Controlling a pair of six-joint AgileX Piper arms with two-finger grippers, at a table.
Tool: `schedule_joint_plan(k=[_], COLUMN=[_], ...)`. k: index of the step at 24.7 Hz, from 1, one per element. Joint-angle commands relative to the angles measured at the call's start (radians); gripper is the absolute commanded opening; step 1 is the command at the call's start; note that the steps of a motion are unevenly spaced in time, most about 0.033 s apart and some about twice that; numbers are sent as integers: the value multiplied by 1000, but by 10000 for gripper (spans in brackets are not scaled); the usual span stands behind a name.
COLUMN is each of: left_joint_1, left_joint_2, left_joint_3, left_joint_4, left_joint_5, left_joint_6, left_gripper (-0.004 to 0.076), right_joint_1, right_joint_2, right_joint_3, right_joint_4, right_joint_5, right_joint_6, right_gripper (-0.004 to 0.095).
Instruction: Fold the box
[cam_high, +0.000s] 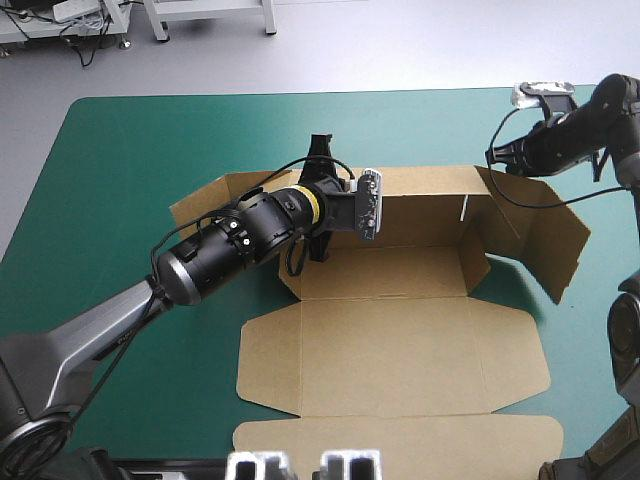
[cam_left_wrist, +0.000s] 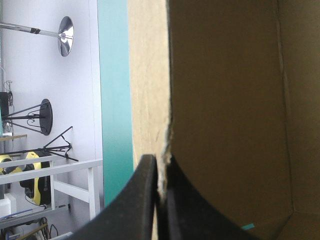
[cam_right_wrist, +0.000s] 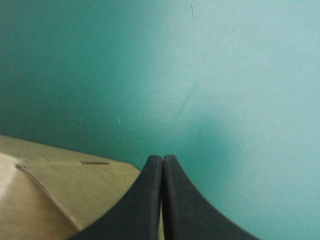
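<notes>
The brown box (cam_high: 400, 350) lies in the middle of the teal-green table, with its back wall (cam_high: 420, 205) raised and its lid flat toward the front. My left gripper (cam_high: 320, 150) is at the box's far left corner. In the left wrist view the left gripper (cam_left_wrist: 161, 162) is shut on a board edge, and the box (cam_left_wrist: 225, 100) wall rises ahead of it. My right gripper (cam_high: 492, 157) is at the far right corner. In the right wrist view the right gripper (cam_right_wrist: 162, 157) has its fingers pressed together at the board's edge, with the box (cam_right_wrist: 60, 200) spreading to one side.
The box's right side flap (cam_high: 550, 250) stands out at an angle toward the table's right edge. A left flap (cam_high: 215, 200) lies spread beyond the left arm. Bare teal-green cover (cam_high: 120, 180) surrounds the box on the left and far sides.
</notes>
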Motion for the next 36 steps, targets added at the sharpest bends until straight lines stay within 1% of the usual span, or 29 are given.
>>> schedule_joint_plan(k=[1, 5, 7, 13, 14, 15, 16, 18, 21, 23, 24, 25, 27, 28, 32, 33, 36], left_joint_1=[-12, -12, -12, -12, -12, -12, -12, -12, -12, -12, -12, -12, -12, -12, -12, -12, -12], left_joint_2=[-34, -34, -34, -34, -34, -34, -34, -34, -34, -34, -34, -34, -34, -34, -34, -34, -34], left_joint_3=[-19, -19, -19, -19, -19, -19, -19, -19, -19, -19, -19, -19, -19, -19, -19, -19, -19], left_joint_4=[-26, -24, -24, -38, -43, -43, -43, -43, -43, -43, -43, -43, -43, -43, -43, -43, -43], left_joint_5=[-32, -32, -34, -48, -48, -48, -48, -36, -24, -24, -24, -24, -24, -24, -24, -22, -13], left_joint_6=[-36, -36, -36, -38, -38, -39, -39, -39, -37, -35, -35, -35, -35, -35, -37, -39, -39], left_gripper=[-9, -9, -9, -9, -9, -9, -9, -9, -9, -9, -9, -9, -9, -9, -9, -9, -9], right_joint_1=[-52, -113, -136, -144, -144, -144, -144, -144, -144, -144, -144, -144, -144, -144, -144, -144, -144], right_joint_2=[-94, -154, -186, -210, -210, -210, -212, -222, -276, -341, -381, -401, -453, -478, -512, -513, -513], right_joint_3=[58, 122, 168, 296, 319, 360, 392, 430, 499, 580, 637, 668, 768, 831, 931, 937, 937], right_joint_4=[43, 121, 158, 224, 247, 300, 372, 433, 461, 468, 484, 500, 570, 625, 756, 766, 766], right_joint_5=[25, 25, 25, 8, -11, -43, -46, -47, -69, -128, -175, -206, -318, -377, -435, -433, -433], right_joint_6=[-55, -101, -147, -253, -270, -296, -343, -396, -458, -497, -552, -576, -655, -734, -891, -917, -926], right_gripper=[-19, -18, -19, -18, -18, -18, -18, -17, -17, -17, -17, -17, -17, -17, -17, -17, -17])
